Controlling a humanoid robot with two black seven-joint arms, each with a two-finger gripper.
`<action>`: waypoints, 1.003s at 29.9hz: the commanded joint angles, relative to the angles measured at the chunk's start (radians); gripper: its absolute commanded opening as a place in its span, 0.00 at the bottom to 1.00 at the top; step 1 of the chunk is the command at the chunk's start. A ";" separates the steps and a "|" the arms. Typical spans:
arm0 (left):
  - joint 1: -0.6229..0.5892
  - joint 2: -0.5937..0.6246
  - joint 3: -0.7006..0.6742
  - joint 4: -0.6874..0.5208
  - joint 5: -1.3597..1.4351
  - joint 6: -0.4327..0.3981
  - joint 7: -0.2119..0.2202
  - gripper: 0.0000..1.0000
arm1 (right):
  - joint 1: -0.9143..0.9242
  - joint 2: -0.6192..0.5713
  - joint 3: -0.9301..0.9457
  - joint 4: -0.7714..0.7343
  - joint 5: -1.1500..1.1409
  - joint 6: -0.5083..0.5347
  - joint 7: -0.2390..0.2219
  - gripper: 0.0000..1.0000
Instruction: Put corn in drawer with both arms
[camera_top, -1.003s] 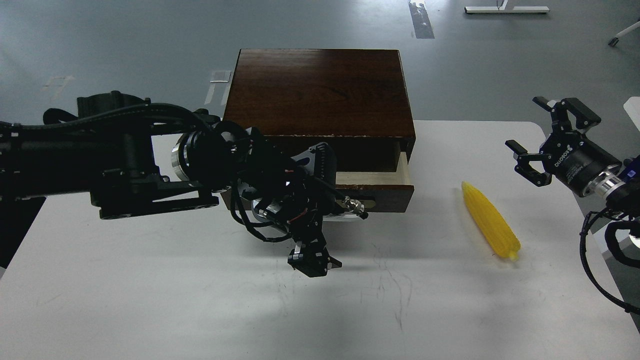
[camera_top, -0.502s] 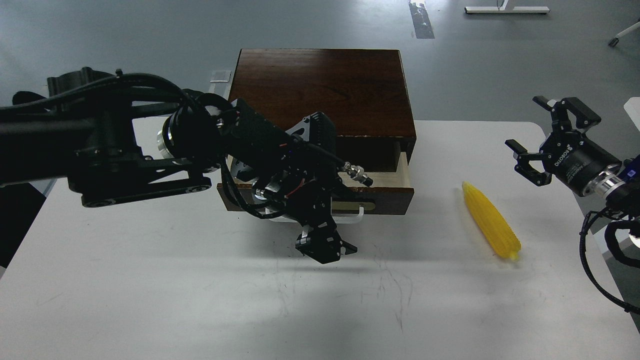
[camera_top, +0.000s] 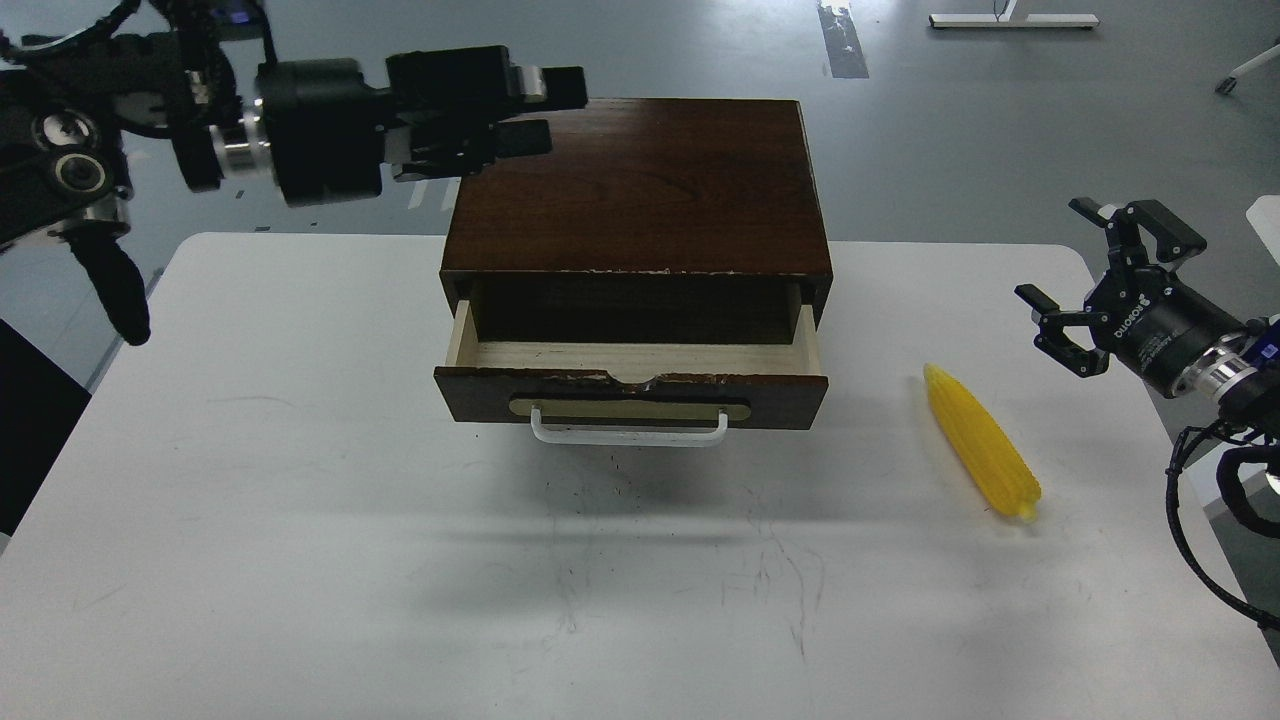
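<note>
bare table (camera_top: 300, 520) around the corn (camera_top: 981, 444); open drawer (camera_top: 640, 355) mouth unobstructed above

Two black arms. Left arm (camera_top: 300, 130): matte black cylindrical housing, silver wrist ring, blocky left gripper (camera_top: 545, 105) with a pale metal patch near the fingertips; round silver-rimmed joint caps and bundled black cables toward the view's edge. Right arm (camera_top: 1200, 350): black barrel body, white ROBOTIQ lettering, silver ribbed wrist ring, small blue patch behind it, looping black cables below. Right gripper (camera_top: 1095, 280): angular black linked fingers.
</note>
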 joint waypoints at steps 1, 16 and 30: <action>0.088 0.068 0.000 0.022 -0.187 0.000 -0.001 0.98 | 0.000 -0.001 -0.011 0.000 -0.007 0.000 0.000 1.00; 0.320 -0.004 -0.049 0.294 -0.667 0.000 -0.001 0.98 | 0.094 -0.145 -0.006 0.010 -0.690 0.000 0.000 1.00; 0.422 -0.061 -0.156 0.292 -0.666 0.000 -0.001 0.98 | 0.154 -0.124 -0.127 0.095 -1.459 -0.103 0.000 1.00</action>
